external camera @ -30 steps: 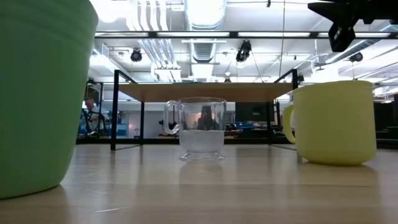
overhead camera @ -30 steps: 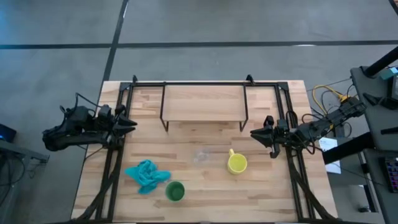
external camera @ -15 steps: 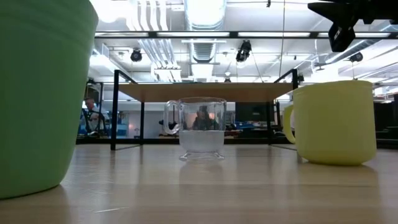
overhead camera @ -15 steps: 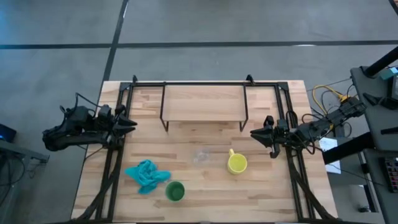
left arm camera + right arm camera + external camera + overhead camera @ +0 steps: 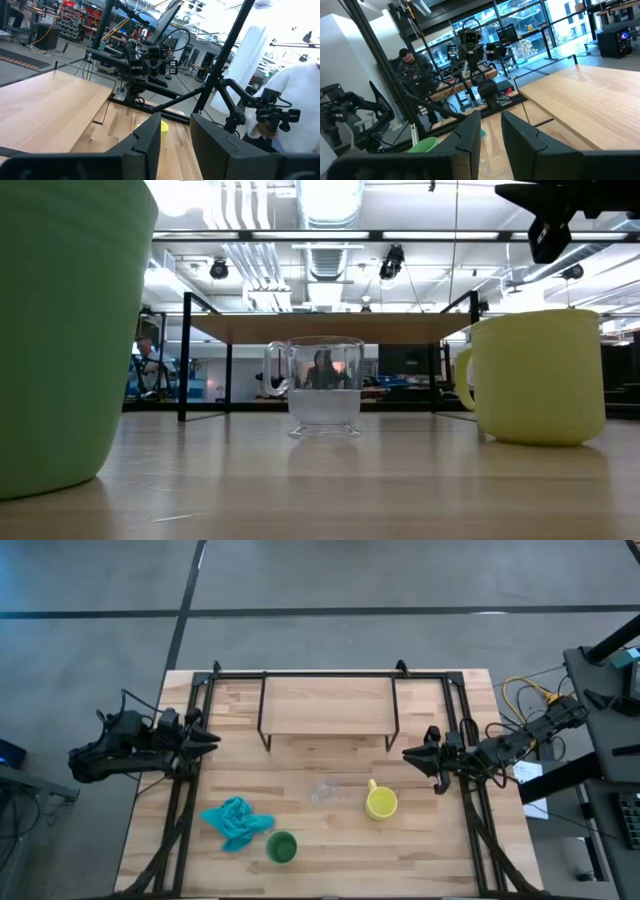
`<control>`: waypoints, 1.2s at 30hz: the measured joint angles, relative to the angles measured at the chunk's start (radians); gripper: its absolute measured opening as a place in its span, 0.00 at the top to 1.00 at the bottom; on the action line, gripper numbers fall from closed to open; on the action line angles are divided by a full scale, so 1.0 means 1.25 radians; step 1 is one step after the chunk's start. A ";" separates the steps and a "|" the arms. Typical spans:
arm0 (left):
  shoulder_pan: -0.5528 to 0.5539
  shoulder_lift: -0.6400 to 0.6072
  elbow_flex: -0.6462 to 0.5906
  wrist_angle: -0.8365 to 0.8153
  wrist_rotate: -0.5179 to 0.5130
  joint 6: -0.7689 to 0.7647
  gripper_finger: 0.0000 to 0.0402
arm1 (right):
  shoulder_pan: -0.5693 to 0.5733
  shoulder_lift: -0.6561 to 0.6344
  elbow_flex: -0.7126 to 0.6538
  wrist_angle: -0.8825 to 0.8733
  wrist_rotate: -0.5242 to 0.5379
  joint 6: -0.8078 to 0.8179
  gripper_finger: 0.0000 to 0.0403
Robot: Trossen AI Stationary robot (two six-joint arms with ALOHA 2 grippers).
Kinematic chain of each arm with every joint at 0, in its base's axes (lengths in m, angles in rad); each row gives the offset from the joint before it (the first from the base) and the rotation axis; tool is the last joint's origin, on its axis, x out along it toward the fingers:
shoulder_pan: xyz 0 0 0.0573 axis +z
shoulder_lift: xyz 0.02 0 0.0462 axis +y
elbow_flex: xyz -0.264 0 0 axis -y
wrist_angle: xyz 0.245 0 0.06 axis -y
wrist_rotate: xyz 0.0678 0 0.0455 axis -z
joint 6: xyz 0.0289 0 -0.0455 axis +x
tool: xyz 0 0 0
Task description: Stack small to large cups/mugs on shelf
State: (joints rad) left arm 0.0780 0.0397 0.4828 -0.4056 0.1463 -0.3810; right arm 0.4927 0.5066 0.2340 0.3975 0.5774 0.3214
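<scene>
The shelf (image 5: 328,705), with a light wooden top on thin black legs, stands at the table's far middle. Three vessels stand on their bases in front of it: the clear glass cup (image 5: 323,790), the yellow mug (image 5: 381,803) with its handle toward the shelf, and the green cup (image 5: 281,847) near the front edge. The low view shows the green cup (image 5: 60,330), glass cup (image 5: 323,385) and yellow mug (image 5: 540,375). My left gripper (image 5: 213,739) hovers at the table's left side and my right gripper (image 5: 408,753) right of the mug. Both are narrowly open and touch nothing.
A crumpled teal cloth (image 5: 235,821) lies left of the green cup. A black frame (image 5: 300,673) runs along the table's far and side edges. Cables (image 5: 525,700) lie off the table's right. A person (image 5: 415,65) sits in the room beyond the table.
</scene>
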 joint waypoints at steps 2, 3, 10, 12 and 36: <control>0.000 0.000 0.000 0.000 0.000 0.000 0.77 | 0.000 0.000 0.000 0.001 0.000 0.000 0.82; 0.000 0.000 0.000 0.000 0.000 0.000 0.77 | 0.000 0.000 0.000 0.001 0.000 0.000 0.82; 0.000 0.000 0.000 0.000 0.000 0.000 0.77 | 0.000 0.008 0.000 0.000 0.000 -0.028 0.82; 0.000 0.000 0.000 0.000 0.000 0.000 0.77 | 0.000 0.011 0.000 0.001 0.000 -0.080 0.82; 0.000 0.000 0.000 0.209 -0.006 -0.096 0.77 | -0.011 0.319 0.413 -0.407 -0.065 -0.329 0.82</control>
State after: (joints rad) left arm 0.0782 0.0399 0.4828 -0.1445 0.1390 -0.5012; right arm 0.4789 0.9048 0.7504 -0.1112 0.4956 -0.0903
